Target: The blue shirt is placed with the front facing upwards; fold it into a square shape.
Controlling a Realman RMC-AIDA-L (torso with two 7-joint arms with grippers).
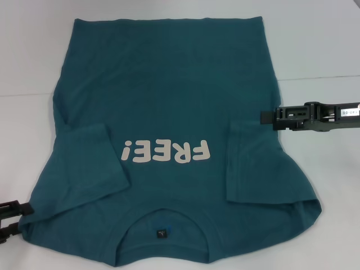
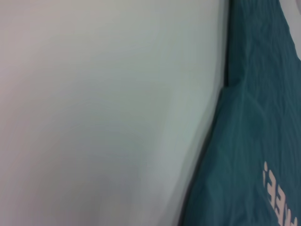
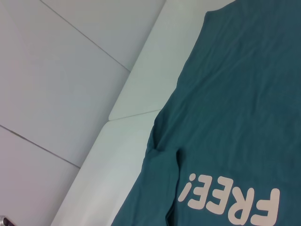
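The blue shirt lies flat on the white table, front up, collar and dark neck label toward me. Pale "FREE!" lettering crosses the chest. Both sleeves are folded inward, one on the left and one on the right. My left gripper sits open at the shirt's near-left shoulder corner, nothing between its fingers. My right gripper hovers at the shirt's right edge, pointing inward. The wrist views show the shirt beside bare table.
White tabletop surrounds the shirt on the left, right and far sides. A seam line runs across the table on the right, and table panel joints show in the right wrist view.
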